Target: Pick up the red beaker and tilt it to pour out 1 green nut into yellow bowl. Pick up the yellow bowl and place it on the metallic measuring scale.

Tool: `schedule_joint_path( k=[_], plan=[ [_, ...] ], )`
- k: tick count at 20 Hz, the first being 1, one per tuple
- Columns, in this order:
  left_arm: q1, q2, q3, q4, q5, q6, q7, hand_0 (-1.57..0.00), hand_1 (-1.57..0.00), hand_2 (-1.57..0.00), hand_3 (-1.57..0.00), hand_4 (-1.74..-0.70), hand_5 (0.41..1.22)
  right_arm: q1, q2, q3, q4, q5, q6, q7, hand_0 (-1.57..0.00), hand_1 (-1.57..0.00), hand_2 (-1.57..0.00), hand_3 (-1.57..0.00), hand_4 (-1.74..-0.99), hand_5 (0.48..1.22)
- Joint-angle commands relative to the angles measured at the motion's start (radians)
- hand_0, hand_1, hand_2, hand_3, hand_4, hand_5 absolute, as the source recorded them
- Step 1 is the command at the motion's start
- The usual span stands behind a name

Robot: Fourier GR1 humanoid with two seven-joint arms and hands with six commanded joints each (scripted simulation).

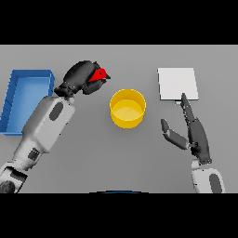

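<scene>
While the red beaker (98, 74) is clamped in the left hand (82, 76) fingers, the yellow bowl (127, 108) beside them appears nutless; right hand (197, 135) fingers straight, scale (177, 83) unloaded.

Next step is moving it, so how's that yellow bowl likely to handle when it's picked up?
The yellow bowl looks rigid, with straight walls, so it should probably keep its shape in a grip. It sits wide and low on the table, so tipping seems unlikely. Its smooth sides may be slippery. I can't see a nut inside, so it's likely light.
</scene>
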Motion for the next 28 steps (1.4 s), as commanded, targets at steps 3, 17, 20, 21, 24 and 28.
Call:
schedule_joint_path(
  k=[3, 17, 20, 21, 24, 28],
  plan=[
    [-0.060, 0.015, -0.106, 0.004, -0.126, -0.039, 0.040, -1.57, -1.57, -1.57, -1.57, -1.74, 1.183, 0.015, -0.003, -0.002, -0.011, -0.005, 0.003, 0.006, 0.00, 0.00, 0.00, 0.00, -1.183, 0.673],
    [-0.322, 0.025, -0.449, 0.174, -0.459, -0.249, -0.093, -1.57, -1.57, -1.57, -1.46, -1.73, 1.219, 0.012, 0.028, -0.008, 0.002, -0.023, -0.009, 0.025, 0.00, 0.00, 0.00, 0.00, -1.221, 0.610],
    [-0.362, 0.025, -0.515, 0.201, -0.521, -0.252, -0.130, -1.57, -1.57, -1.57, -1.51, -1.73, 1.220, 0.010, 0.044, 0.005, 0.002, 0.002, -0.029, 0.019, 0.00, 0.00, 0.00, 0.00, -1.205, 0.584],
    [-0.382, 0.024, -0.535, 0.214, -0.540, -0.252, -0.147, -1.57, -1.57, -1.57, -1.52, -1.73, 1.220, 0.005, 0.042, -0.003, 0.003, -0.005, -0.030, 0.018, 0.00, 0.00, 0.00, 0.00, -1.193, 0.578],
    [-0.431, 0.029, -0.598, 0.236, -0.605, -0.240, -0.183, -1.57, -1.57, -1.57, -1.55, -1.74, 1.221, 0.006, 0.033, -0.007, 0.000, 0.000, -0.034, 0.006, 0.00, 0.00, 0.00, 0.00, -1.160, 0.569],
    [-0.464, 0.037, -0.674, 0.236, -0.670, -0.248, -0.227, -1.57, -1.57, -1.57, -1.56, -1.74, 1.221, 0.003, 0.030, -0.018, 0.002, -0.028, -0.019, 0.000, 0.00, 0.00, 0.00, 0.00, -1.135, 0.567]
  ],
)
